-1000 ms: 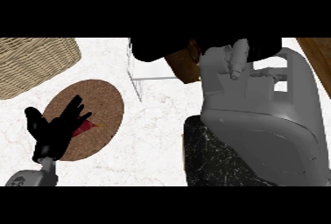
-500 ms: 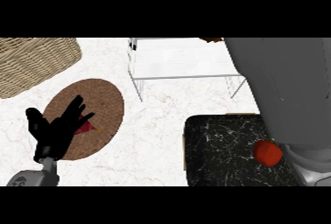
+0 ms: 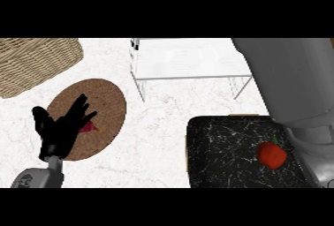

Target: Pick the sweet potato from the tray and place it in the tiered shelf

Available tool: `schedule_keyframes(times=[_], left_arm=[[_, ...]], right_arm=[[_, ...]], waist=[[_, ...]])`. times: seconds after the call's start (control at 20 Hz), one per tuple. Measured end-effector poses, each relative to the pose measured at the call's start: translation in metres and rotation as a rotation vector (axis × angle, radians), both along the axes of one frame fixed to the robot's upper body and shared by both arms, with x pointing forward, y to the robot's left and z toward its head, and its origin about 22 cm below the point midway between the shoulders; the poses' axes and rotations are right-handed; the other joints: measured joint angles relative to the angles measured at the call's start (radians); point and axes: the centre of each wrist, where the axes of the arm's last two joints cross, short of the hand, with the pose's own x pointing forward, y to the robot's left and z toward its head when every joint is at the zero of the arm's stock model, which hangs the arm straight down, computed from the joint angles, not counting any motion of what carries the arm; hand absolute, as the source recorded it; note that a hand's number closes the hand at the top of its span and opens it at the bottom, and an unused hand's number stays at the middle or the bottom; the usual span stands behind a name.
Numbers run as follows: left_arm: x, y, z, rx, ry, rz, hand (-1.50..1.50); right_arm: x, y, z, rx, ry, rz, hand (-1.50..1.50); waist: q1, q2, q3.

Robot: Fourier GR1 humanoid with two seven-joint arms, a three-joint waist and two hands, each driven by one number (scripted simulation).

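Tray [image 3: 222,141] holds only a red veg [image 3: 272,154], no sweet potato showing, so maybe it's shelved already? Left hand [image 3: 62,130], left of the tray, is splayed open; right hand unseen.

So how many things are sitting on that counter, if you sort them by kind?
Wicker basket: 1
Brown plate: 1
White tiered shelf: 1
Black tray: 1
Red food: 2, a red vegetable on the tray and a small red piece on the plate
Total: 6
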Motion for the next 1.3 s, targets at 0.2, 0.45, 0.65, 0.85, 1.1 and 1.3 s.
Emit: schedule_keyframes(times=[0.2,0.45,0.65,0.85,1.1,1.3], left_arm=[[0.0,-0.003,-0.002,0.005,0.0,-0.002,0.0],[0.0,-0.004,-0.001,0.0,0.012,-0.004,0.0],[0.002,-0.002,0.002,-0.009,0.027,-0.011,0.0],[0.002,-0.001,0.002,-0.013,0.038,-0.01,0.0],[0.0,0.001,0.001,-0.01,0.034,-0.01,0.0],[-0.002,0.002,0.0,-0.017,0.036,-0.004,0.0]], right_arm=[[0.014,0.002,-0.011,-0.008,-0.004,-0.013,1.5],[0.03,-0.008,-0.02,-0.007,-0.022,-0.009,1.5],[0.039,-0.011,-0.029,0.004,-0.043,0.012,1.5],[0.046,-0.01,-0.028,0.004,-0.043,0.031,1.5],[0.049,-0.012,-0.021,-0.055,-0.036,0.037,1.5],[0.051,-0.016,-0.023,0.09,-0.051,-0.007,-1.5]], waist=[[0.004,0.0,0.0],[0.005,0.001,-0.001],[0.005,0.002,-0.002],[0.006,0.002,-0.003],[0.002,0.0,-0.003],[-0.001,-0.002,-0.002]])
